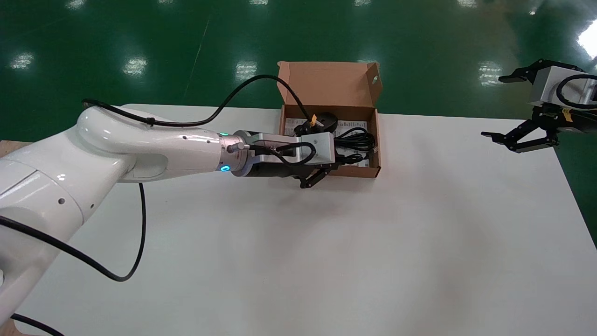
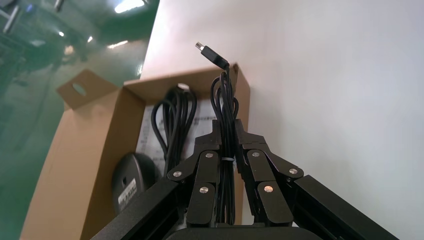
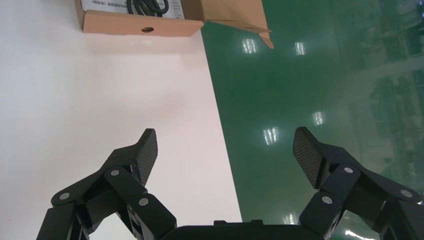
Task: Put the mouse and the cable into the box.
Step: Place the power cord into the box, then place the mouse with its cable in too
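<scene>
The brown cardboard box (image 1: 326, 84) stands open at the table's far side, lid up. Inside lie the black mouse (image 1: 326, 120) and a coil of black cable (image 1: 357, 138) on a printed sheet. In the left wrist view the mouse (image 2: 131, 177) sits beside that coil (image 2: 175, 117). My left gripper (image 2: 227, 131) is shut on a second tied cable bundle (image 2: 226, 100), whose USB plug (image 2: 212, 54) sticks out past the box's edge. The gripper (image 1: 343, 161) hangs over the box's near wall. My right gripper (image 1: 517, 137) is open and holds nothing, out by the table's far right edge.
The white table (image 1: 326, 242) stretches wide in front of the box. Green floor lies beyond its far and right edges. The right wrist view shows the box's side wall (image 3: 135, 24) far off and the table edge under my right gripper (image 3: 225, 150).
</scene>
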